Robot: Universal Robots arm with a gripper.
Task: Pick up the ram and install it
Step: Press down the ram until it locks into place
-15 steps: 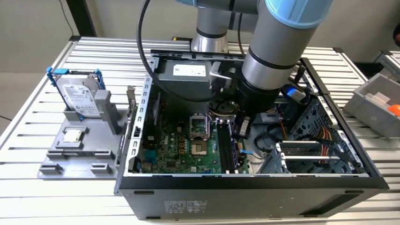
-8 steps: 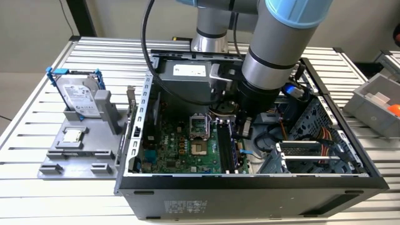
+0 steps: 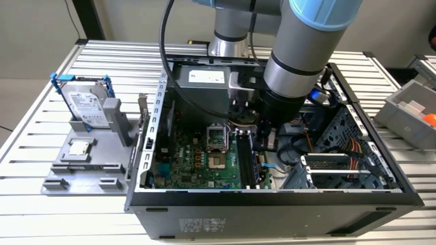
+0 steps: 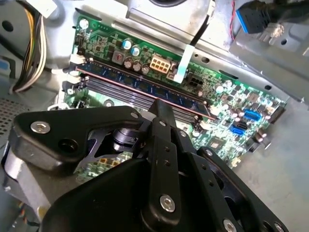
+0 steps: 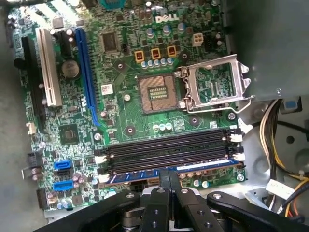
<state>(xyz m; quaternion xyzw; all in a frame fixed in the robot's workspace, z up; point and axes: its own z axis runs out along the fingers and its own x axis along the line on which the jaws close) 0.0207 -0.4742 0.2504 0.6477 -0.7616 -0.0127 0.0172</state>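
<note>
Tool [image 5: 166, 186] apparently pinching ram [image 5: 203, 166] in motherboard [image 5: 120, 116] slot, open case [image 3: 272, 196], slatted metal table [image 3: 41, 132].

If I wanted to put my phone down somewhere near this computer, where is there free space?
The slatted table is bare to the exterior view's left of the gray holder carrying the hard drive, and in front of it. Inside the computer case it is crowded: the motherboard, cables, and the gripper pressing on the ram.

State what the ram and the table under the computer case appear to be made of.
The ram: likely fibreglass circuit board, blue-green with dark chips, seated in a motherboard slot at the gripper. The table: probably aluminium, with matte silver ribbed slats.
</note>
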